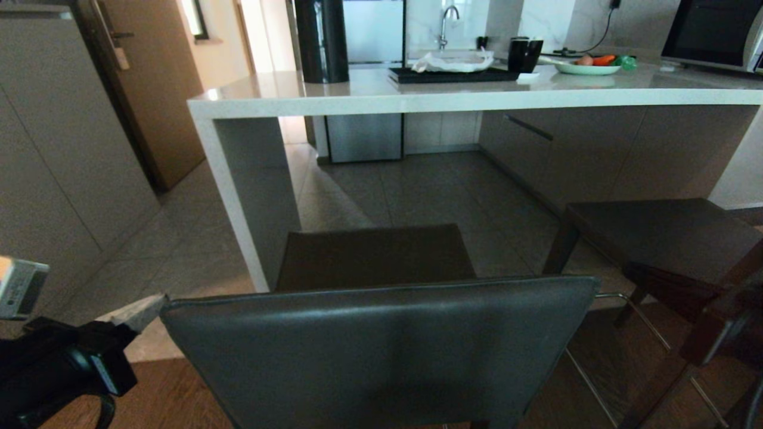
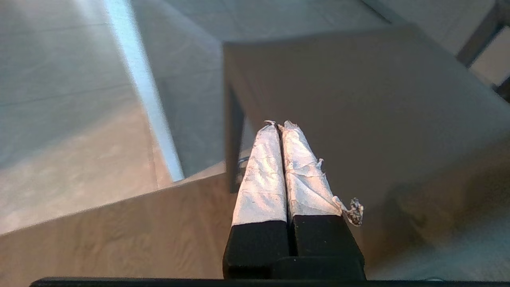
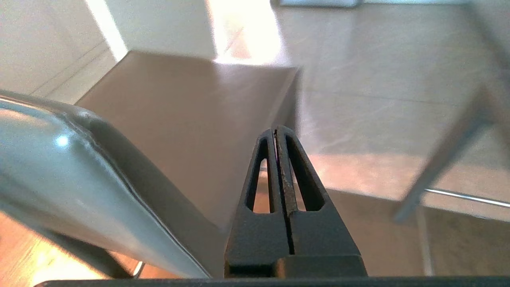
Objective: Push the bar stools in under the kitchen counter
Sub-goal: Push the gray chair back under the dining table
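Note:
Two bar stools stand in front of the kitchen counter. The near stool shows its grey leather backrest and dark seat close before me. The second stool stands to the right, partly under the counter. My left gripper, its fingers wrapped in white tape, is shut and empty just left of the backrest. In the left wrist view this gripper points over the seat. My right gripper is shut and empty, beside the backrest and above the seat's right edge.
The counter's white side panel stands just left of the near stool. On the counter are a black cylinder, a black tray, a mug and a plate of vegetables. Cabinets line the left. The second stool's leg is at my right.

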Controlling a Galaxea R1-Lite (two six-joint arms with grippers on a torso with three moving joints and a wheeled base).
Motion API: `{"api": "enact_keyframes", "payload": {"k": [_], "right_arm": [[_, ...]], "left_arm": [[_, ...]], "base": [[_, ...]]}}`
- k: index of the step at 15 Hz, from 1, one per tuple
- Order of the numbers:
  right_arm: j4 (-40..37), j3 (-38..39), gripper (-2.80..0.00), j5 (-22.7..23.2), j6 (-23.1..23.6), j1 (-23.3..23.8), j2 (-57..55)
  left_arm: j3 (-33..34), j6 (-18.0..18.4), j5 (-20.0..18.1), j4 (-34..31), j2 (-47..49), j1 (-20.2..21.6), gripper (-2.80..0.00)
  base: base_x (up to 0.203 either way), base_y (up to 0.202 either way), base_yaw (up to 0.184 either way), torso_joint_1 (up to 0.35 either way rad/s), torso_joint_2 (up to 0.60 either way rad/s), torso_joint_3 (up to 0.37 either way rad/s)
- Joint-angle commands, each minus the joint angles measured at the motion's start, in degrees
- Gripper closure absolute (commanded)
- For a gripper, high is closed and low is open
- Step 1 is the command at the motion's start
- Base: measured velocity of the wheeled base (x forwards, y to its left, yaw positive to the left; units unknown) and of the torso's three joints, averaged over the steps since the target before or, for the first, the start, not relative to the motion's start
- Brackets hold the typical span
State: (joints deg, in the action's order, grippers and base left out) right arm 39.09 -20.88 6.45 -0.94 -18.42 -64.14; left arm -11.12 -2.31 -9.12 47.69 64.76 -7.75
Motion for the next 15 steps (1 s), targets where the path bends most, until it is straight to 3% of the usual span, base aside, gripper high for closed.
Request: {"api": "enact_keyframes", "payload": {"k": [1, 4, 9, 13, 15], "right_arm": [[4.42, -0.19, 0.00, 0.00, 0.07, -3.49, -9.40], [7.98, -0.62, 0.00, -0.02, 0.07, -6.14, -13.97], [15.80, -2.46, 0.00, -0.62, -0.11, -8.55, -21.98], [16.25, -2.98, 0.00, -0.56, -0.35, -10.78, -24.04], [17.53, -3.94, 0.00, -0.61, -0.16, -12.30, -26.32]], "left_arm": [[2.80, -0.40, 0.74, 11.09, 11.05, -1.58, 0.00], [3.55, -2.19, 2.91, 11.16, 11.02, -4.50, 0.00], [3.22, -5.31, 14.35, 11.17, 11.25, -16.05, 0.00], [2.80, -5.77, 14.30, 11.11, 11.97, -16.59, 0.00], [3.19, -5.78, 14.22, 10.89, 12.38, -18.82, 0.00]], "base": [[0.000, 0.000, 0.000, 0.000, 0.00, 0.000], [0.000, 0.000, 0.000, 0.000, 0.00, 0.000], [0.000, 0.000, 0.000, 0.000, 0.00, 0.000], [0.000, 0.000, 0.000, 0.000, 0.00, 0.000], [0.000, 0.000, 0.000, 0.000, 0.00, 0.000]]}}
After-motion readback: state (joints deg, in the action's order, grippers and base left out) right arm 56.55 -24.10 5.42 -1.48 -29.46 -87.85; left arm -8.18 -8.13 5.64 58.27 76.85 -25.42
